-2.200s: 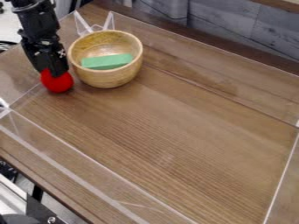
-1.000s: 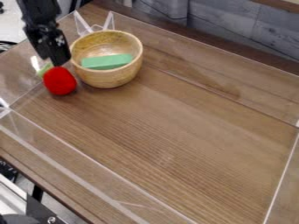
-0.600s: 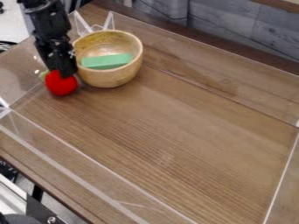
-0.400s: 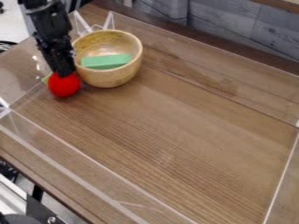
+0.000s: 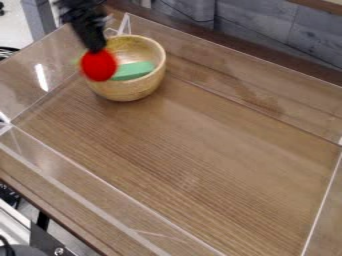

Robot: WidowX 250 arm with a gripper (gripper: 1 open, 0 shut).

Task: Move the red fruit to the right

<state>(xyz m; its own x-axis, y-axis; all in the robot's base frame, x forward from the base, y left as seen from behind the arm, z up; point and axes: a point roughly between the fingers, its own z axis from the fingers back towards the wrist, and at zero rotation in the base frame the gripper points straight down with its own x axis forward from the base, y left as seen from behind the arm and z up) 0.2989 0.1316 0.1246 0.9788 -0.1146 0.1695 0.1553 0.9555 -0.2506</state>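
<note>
Camera view, and my gripper [image 5: 95, 50] is a dark smear at the far left side of the wooden bowl [image 5: 130, 88], blurred enough that I can't make out the separate fingers or their tips. I have it clamped on the red fruit [image 5: 98, 67], which shows just below my dark shape; exactly where I touch it is hidden. The fruit is blurred too, and I can't make out its leafy top. It overlaps the left part of the bowl and covers a stretch of the rim there; whether it touches the wood, or how high it hangs over it, I cannot tell.

A moment ago the fruit was down on the table just left of the bowl, with my dark fingers around it. Now it has come up and to the right with me, while the bowl has stayed about where it was.

Inside the bowl, right of the fruit, lies the green item [image 5: 135, 71], its left end partly hidden. Farther out, the wooden table [image 5: 207, 140] spreads right of the bowl and toward the camera. Well apart from the bowl, dark equipment [image 5: 30, 235] is cut off at the lower left edge of my view.
</note>
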